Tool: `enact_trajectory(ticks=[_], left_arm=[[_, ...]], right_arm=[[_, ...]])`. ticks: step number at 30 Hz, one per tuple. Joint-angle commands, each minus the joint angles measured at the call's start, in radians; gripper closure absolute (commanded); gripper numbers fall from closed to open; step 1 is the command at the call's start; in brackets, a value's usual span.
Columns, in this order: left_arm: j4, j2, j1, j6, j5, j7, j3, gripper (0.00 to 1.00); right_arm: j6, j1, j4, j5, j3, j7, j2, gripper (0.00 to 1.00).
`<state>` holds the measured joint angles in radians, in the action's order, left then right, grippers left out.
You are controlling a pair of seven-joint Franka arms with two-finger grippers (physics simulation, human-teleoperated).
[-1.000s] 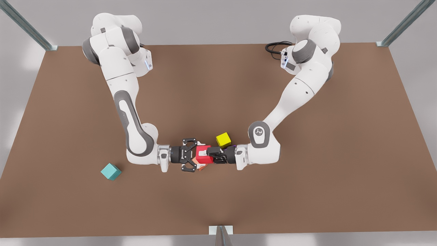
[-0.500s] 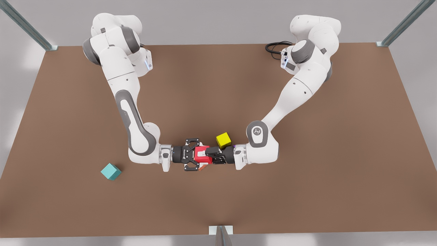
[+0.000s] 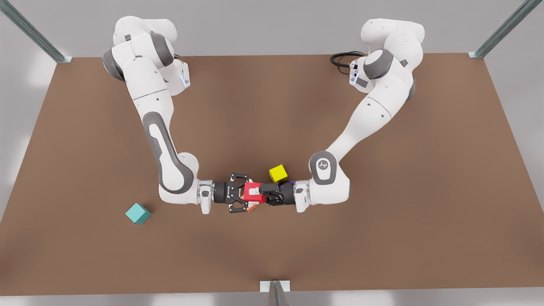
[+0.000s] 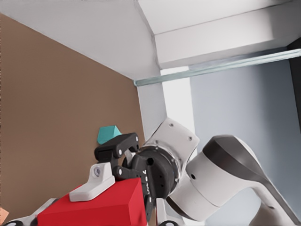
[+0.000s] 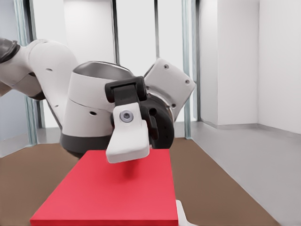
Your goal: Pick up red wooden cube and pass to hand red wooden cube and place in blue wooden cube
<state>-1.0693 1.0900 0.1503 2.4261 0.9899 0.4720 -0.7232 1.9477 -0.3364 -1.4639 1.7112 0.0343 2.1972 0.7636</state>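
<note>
Clamping red wooden cube (image 3: 253,194) midair: left gripper (image 3: 261,192), right gripper (image 3: 245,197) jaws both grasping it, cube level.

Near the middle of the tabletop (image 3: 272,106), towards its front edge, the red wooden cube (image 3: 253,192) sits between two facing pincers; the right pincer (image 3: 245,196) closes on it from the front view's left, the left pincer (image 3: 263,192) from the front view's right. Just behind the left pincer lies a second cube (image 3: 278,174); a third cube (image 3: 251,208) seems to lie under the held one, mostly hidden. The blue wooden cube (image 3: 138,213) lies well apart at the front view's left.
</note>
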Motion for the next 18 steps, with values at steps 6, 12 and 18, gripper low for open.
enact_trajectory(ticks=[6, 12, 18], left_arm=[[-0.069, -0.073, -0.201, -0.229, -0.051, -0.021, -0.007, 0.00], [0.098, -0.311, -0.491, -1.194, -1.233, -0.480, -0.007, 0.00], [-0.340, -0.895, -0.067, -1.067, -1.017, -0.428, 0.712, 0.00]], right_arm=[[-0.058, 0.089, 0.027, -0.192, -0.011, -0.040, -0.013, 0.32], [-0.424, 0.343, 0.117, -0.965, -0.013, -0.671, -0.076, 0.32], [-0.264, 0.338, 0.183, -1.691, -0.077, -0.984, -0.119, 0.31]])
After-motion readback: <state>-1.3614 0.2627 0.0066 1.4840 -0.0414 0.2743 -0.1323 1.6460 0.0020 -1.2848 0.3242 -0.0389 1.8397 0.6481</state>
